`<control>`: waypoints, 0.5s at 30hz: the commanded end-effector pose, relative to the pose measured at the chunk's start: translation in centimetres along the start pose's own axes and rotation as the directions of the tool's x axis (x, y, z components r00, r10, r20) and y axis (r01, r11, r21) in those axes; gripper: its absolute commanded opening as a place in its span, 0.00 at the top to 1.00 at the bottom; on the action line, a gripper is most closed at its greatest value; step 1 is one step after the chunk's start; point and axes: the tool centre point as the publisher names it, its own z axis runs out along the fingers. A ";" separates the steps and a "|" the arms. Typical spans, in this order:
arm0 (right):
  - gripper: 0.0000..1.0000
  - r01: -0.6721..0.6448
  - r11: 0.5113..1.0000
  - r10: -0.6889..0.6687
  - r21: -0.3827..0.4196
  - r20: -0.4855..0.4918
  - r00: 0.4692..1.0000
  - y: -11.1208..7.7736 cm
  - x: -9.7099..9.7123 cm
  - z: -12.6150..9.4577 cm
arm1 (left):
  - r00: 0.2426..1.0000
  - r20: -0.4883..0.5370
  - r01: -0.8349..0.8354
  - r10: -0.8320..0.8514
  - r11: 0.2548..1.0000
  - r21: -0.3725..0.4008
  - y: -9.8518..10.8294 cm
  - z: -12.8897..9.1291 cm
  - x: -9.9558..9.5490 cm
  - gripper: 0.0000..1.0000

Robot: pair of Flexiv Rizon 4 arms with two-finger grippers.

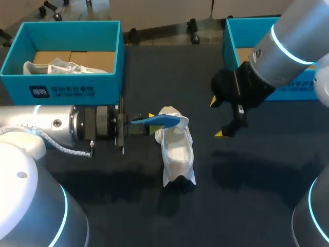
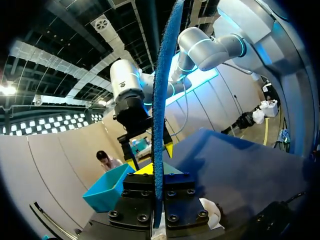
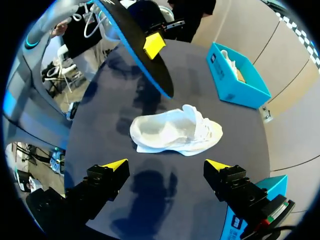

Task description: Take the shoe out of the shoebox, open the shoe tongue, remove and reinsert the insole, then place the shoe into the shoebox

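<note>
Head view has the white shoe [image 1: 177,152] lying on the table [image 1: 128,206] between the arms. The left gripper [image 1: 149,123] is pinched on the middle of the blue insole [image 1: 162,121] just over the shoe's opening, and the right gripper [image 1: 216,118] is spread wide and empty off to the side. I'd guess the insole is light and bendy, and the shoe looks soft and easy to shove around, so I'd pin it at the heel collar while the insole goes in. Can't see into the toe at all, and the right shoebox [image 1: 230,38] is mostly hidden behind the right arm.
</note>
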 end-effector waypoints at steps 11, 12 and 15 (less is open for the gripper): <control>0.00 -0.020 1.000 0.020 -0.006 -0.024 1.000 -1.3 0.2 1.3 | 0.998 0.057 0.014 -0.012 0.999 -0.044 1.8 1.2 1.7 1.00; 0.00 -0.020 1.000 0.020 -0.006 -0.024 1.000 -1.3 0.2 1.3 | 0.998 0.058 0.014 -0.011 0.999 -0.047 1.8 1.3 1.8 1.00; 0.00 -0.020 1.000 0.020 -0.006 -0.024 1.000 -1.3 0.2 1.3 | 0.997 0.070 0.022 -0.017 0.998 -0.063 2.1 1.6 2.0 1.00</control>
